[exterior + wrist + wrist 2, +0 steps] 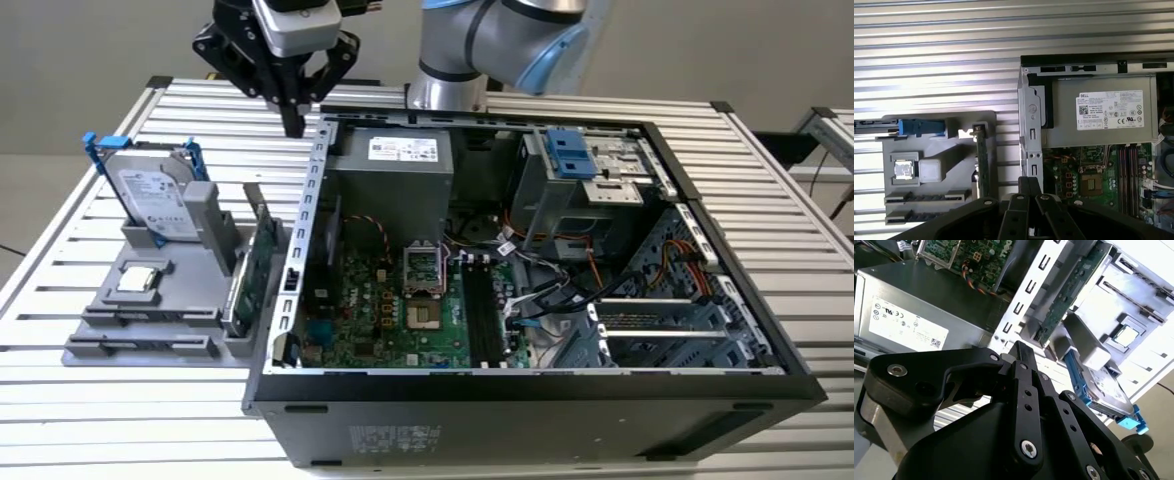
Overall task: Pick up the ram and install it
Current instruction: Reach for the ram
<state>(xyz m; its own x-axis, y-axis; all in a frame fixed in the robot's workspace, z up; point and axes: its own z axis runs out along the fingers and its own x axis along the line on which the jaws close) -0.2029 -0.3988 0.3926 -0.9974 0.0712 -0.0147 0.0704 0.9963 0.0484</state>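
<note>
counter [120,410]: slatted metal. It carries the case and the holder side by side.
case [534,420]: open tower lying on its side. The exterior view takes in the whole interior. The first wrist view has one corner with the rim [1031,125], and the rest is cut off.
power supply [387,170]: grey box at the case's far end. Its label side faces the camera in both wrist views [1104,112] [909,305].
holder [200,265]: grey tray on the exterior view's left of the case. In the first wrist view its near end is partly covered by the gripper body.
hard drive [147,195]: upright in a blue frame, silver face to the exterior view. It is edge-on in the first wrist view [921,127].
ram [254,270]: stands on edge in a long low slot at the holder's near end, outside the case. It is a thin dark line in the first wrist view [980,160] and a long strip in the second [1069,295]. Its lower edge is hidden in the slot.
gripper [292,125]: over the counter by the case's far corner, well above the ram and apart from it.
fingers [1024,186]: pressed together, gripping nothing.
</note>
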